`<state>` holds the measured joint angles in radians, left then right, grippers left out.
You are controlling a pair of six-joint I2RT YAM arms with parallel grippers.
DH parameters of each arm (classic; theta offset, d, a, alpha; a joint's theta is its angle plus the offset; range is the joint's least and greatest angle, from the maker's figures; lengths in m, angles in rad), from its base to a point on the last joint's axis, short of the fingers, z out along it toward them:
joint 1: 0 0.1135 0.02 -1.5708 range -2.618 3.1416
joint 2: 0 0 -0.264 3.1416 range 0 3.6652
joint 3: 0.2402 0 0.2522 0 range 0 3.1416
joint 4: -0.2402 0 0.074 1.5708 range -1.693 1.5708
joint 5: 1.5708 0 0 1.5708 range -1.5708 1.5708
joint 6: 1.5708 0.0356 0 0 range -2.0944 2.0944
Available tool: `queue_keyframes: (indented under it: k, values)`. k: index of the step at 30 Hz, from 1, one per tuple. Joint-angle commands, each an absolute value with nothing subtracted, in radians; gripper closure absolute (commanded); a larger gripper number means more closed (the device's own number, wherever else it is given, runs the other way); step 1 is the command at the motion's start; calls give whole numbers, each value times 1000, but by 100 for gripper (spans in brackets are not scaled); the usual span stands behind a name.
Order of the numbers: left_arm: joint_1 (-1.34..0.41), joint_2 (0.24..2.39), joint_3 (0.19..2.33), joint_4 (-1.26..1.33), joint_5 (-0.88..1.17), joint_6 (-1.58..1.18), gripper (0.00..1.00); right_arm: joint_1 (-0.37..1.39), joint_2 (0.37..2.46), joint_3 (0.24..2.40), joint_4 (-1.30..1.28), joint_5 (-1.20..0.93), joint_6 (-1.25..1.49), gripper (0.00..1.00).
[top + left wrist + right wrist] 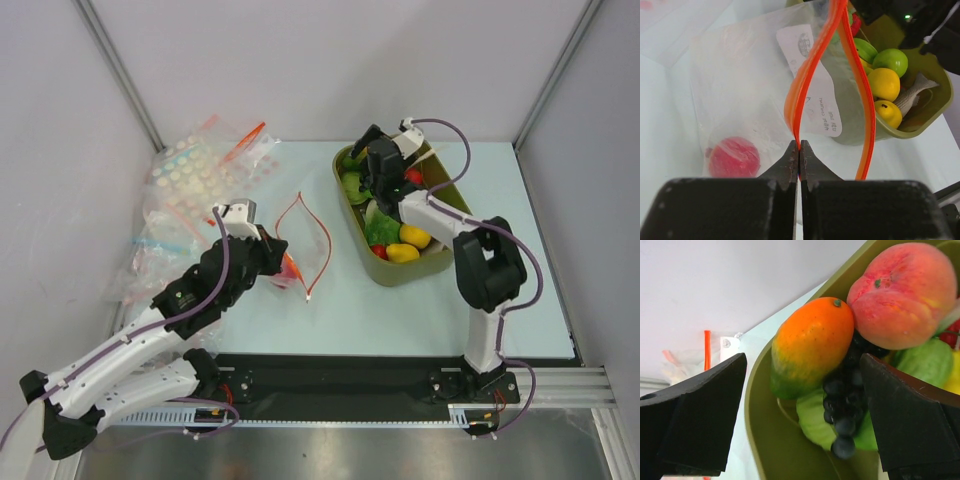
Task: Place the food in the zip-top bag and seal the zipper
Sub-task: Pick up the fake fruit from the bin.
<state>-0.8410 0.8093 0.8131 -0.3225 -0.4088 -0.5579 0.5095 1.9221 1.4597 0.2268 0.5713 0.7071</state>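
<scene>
The left gripper [799, 152] is pinched shut on one side of the zipper [810, 75], right at its fingertips; the zip-top bag [740, 85] spreads ahead of it with its mouth gaping; a red fruit [734, 157] lies inside the bag, just beyond the fingers and to their left; the right gripper [802, 385] stands wide apart and holds nothing, poised over the olive-green tub [757, 440]; an orange fruit [812, 342], a peach [902, 295] and dark grapes [840, 410] sit between its fingers, untouched.

You will find the olive-green tub [395, 275] toward the surface's [400, 320] far right; dotted bags [188, 175] are heaped along its left edge.
</scene>
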Motion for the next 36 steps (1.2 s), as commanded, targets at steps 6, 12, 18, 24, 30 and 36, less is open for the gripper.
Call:
queue_keyframes:
  k: [6,12,18,24,30,36]
  values:
    - [-838,801,811,-282,-371,-557,100,494,2075,1594,350,586,749,3]
    - [-836,793,807,-273,-351,-558,100,485,2114,1623,363,597,750,20]
    - [-836,788,805,-272,-345,-558,100,485,2056,1502,489,581,692,57]
    - [-836,801,805,-267,-342,-558,100,494,1890,1346,586,565,548,66]
    - [-836,830,811,-262,-336,-551,100,518,1655,1209,600,510,353,66]
    - [-836,842,816,-265,-336,-546,100,560,1361,982,594,306,290,72]
